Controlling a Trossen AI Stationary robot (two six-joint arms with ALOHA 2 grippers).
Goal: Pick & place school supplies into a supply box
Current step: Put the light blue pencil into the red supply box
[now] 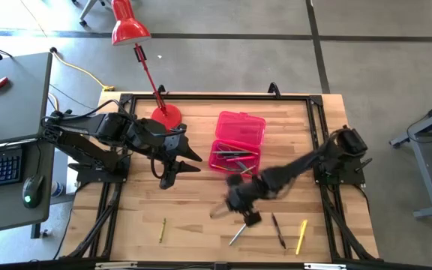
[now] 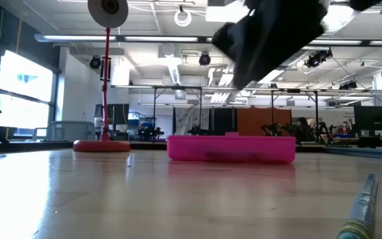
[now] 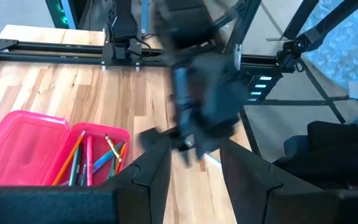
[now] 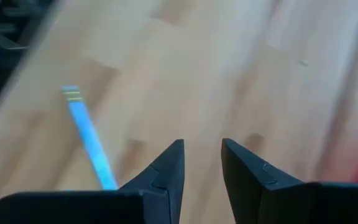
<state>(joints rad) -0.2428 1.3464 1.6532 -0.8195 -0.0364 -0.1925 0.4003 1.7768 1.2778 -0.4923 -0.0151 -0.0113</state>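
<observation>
wooden table [image 1: 201, 225]: right gripper [image 1: 240, 214] open, empty, near pencil case [image 1: 238, 139].

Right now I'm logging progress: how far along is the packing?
Done: several pencils and pens lie in the open translucent pink plastic case. In hand: nothing; the right gripper is open over bare wood. Left: four on the table, including a yellow pencil and a blue pen.

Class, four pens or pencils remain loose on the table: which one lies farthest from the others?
The small yellow-green pencil near the table's front left; the silver pen, dark pen and yellow pencil cluster front right.
</observation>
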